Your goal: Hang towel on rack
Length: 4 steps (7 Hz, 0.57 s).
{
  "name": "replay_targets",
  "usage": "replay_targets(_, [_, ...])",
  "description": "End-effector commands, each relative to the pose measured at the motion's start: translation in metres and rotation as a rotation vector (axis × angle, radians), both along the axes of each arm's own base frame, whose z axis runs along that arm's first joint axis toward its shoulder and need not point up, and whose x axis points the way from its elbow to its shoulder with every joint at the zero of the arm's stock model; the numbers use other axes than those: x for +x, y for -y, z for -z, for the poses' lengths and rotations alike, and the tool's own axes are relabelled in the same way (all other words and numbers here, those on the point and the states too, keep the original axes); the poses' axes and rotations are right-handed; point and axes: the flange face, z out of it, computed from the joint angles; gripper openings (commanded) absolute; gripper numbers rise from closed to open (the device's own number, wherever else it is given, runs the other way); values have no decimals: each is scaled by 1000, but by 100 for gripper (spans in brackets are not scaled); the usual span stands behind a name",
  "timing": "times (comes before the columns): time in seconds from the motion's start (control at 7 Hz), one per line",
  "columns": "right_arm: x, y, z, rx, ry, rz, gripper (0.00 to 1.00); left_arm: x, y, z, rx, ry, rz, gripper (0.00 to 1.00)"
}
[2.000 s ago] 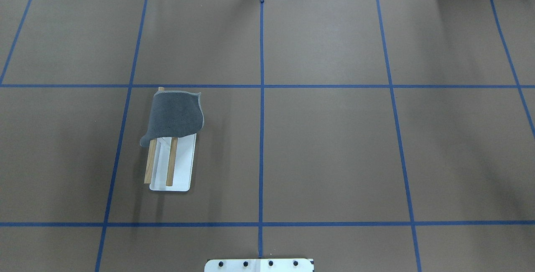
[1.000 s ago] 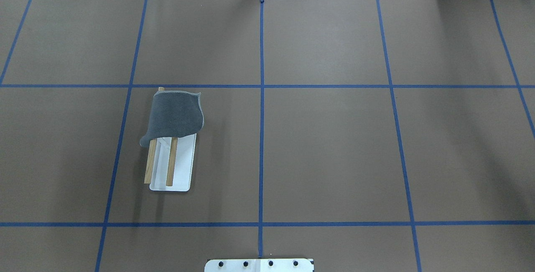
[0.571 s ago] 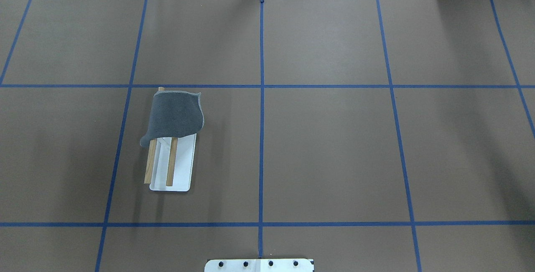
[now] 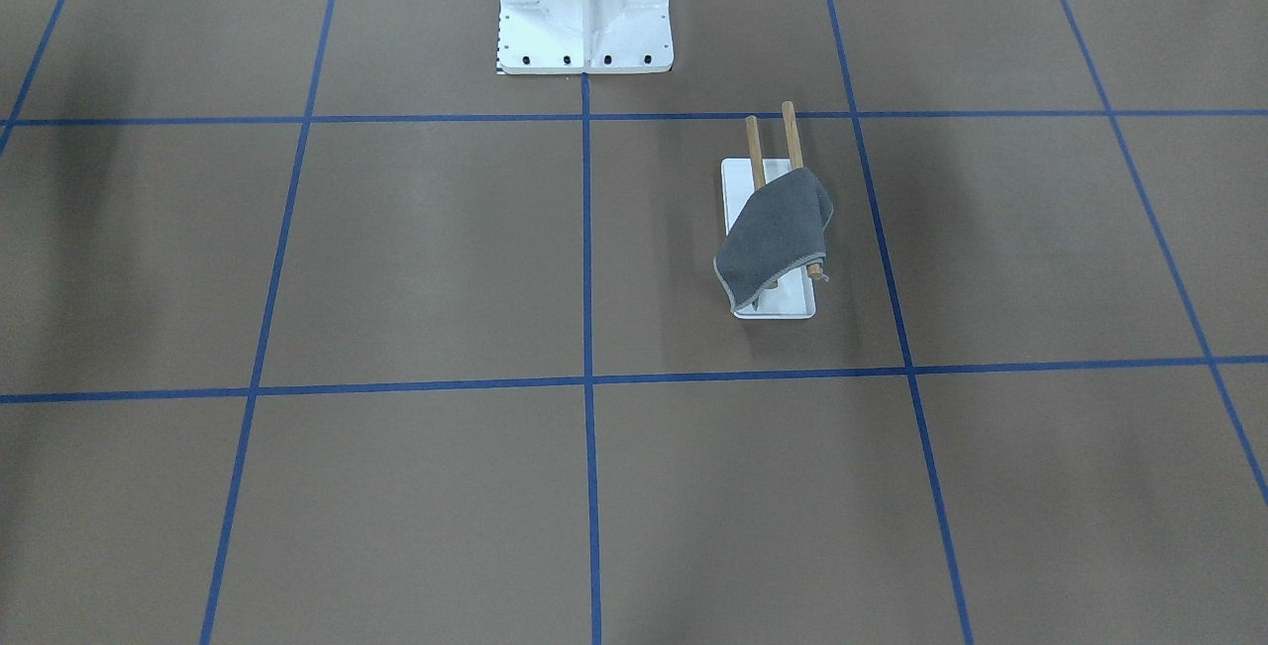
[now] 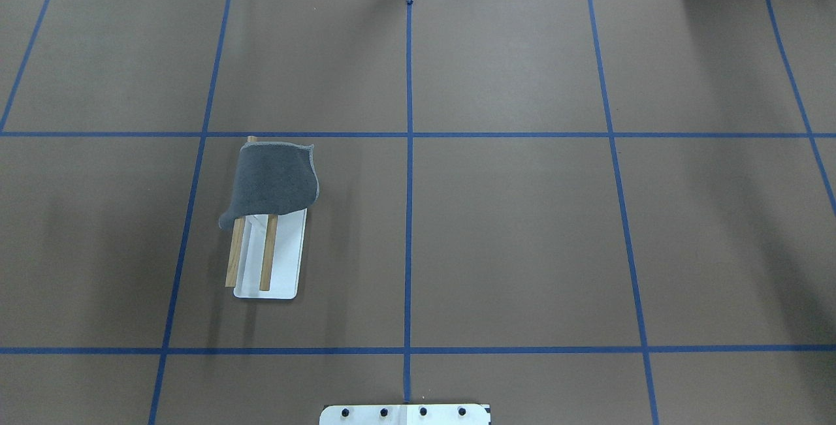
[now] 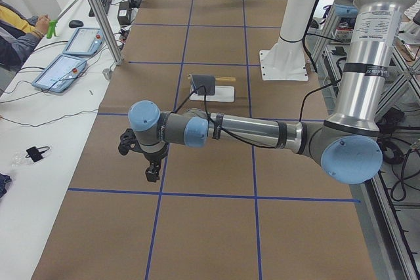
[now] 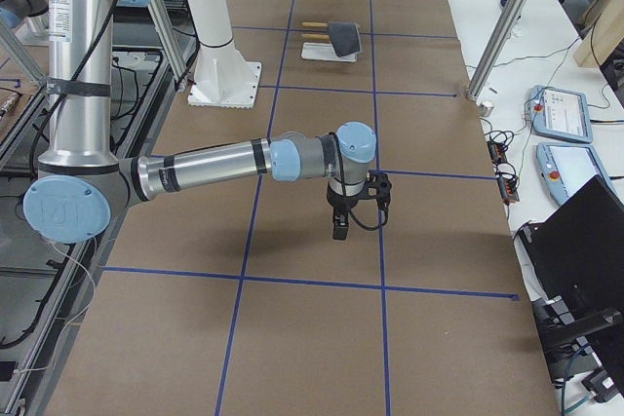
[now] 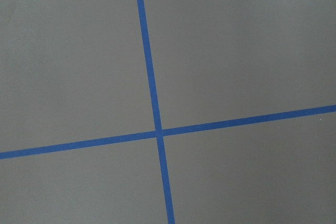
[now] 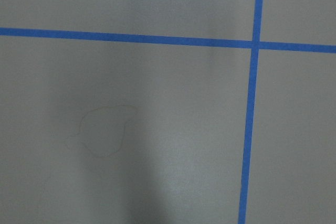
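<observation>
Towel lies draped over both wood bars of the rack, at the end away from the robot, so it needs no holding. Left gripper & right gripper hang well apart from it. Can't tell if they're spread or pressed together. Job looks done.

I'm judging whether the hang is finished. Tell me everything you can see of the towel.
The towel is a small dark grey cloth with light grey stitched edging, soft and slightly rumpled. It lies draped across both wooden dowels of the rack, covering their end farther from the robot; one dowel tip pokes out past it. One corner sags over the side towards the white base. Only its grey face shows. Nothing but the rack touches it.
</observation>
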Motion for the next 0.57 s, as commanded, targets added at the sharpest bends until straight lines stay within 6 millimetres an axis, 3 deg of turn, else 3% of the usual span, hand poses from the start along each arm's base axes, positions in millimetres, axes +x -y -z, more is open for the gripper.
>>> replay_targets(0.0, [-1,2,3,2,5,-1,100,2,2,7,14,-2,0,98])
replay_targets(0.14, [0,-2,-4,-13,2,-1,100,2,8,19,11,-7,22,98])
replay_targets(0.43, [4,-19,-31,-64,-9,4,100,2,6,23,9,-9,33,98])
